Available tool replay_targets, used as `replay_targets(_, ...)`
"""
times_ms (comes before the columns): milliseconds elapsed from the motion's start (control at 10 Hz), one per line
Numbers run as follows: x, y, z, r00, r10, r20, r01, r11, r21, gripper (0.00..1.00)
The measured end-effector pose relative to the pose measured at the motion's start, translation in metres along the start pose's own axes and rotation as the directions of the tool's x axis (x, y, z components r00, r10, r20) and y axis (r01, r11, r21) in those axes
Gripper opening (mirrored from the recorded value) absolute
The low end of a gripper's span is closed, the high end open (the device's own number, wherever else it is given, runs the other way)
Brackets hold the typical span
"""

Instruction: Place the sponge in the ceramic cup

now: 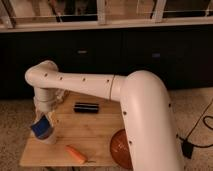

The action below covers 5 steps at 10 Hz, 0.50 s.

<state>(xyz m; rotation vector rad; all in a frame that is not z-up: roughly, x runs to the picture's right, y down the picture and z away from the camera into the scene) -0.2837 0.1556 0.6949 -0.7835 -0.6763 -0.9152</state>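
- The white arm (145, 115) rises from the near right, bends at a thick elbow and reaches left across the wooden bench (95, 131).
- Its wrist turns downward over the bench's left end, and the gripper (46, 119) hangs there, well above the bench top.
- The sponge (40, 128) is bright blue and tilted, with one corner raised. It sits right under the gripper, touching or nearly touching it.
- Whether the gripper is clamping the sponge or has let it go cannot be told from this view.
- The ceramic cup (49, 139), pale and small, stands on the bench directly below the sponge. The sponge is at its mouth, but how far inside it reaches is unclear.
- A black bar (86, 107) lies flat toward the far side of the bench, right of the gripper and well apart from the cup.
- An orange stick-shaped object (76, 153) lies near the front edge, right of the cup.
- An orange-red plate (119, 149) sits at the near right, partly hidden by the arm.
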Motion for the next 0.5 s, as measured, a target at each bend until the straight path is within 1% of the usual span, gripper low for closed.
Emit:
replay_targets(300, -0.0041, -0.0051, 0.0014, 1.000, -0.019, 0.011, 0.019, 1.000, -0.008, 0.80)
replay_targets(500, -0.0048, -0.0067, 0.0016, 0.999, -0.029, 0.028, 0.030, 0.999, -0.015, 0.80)
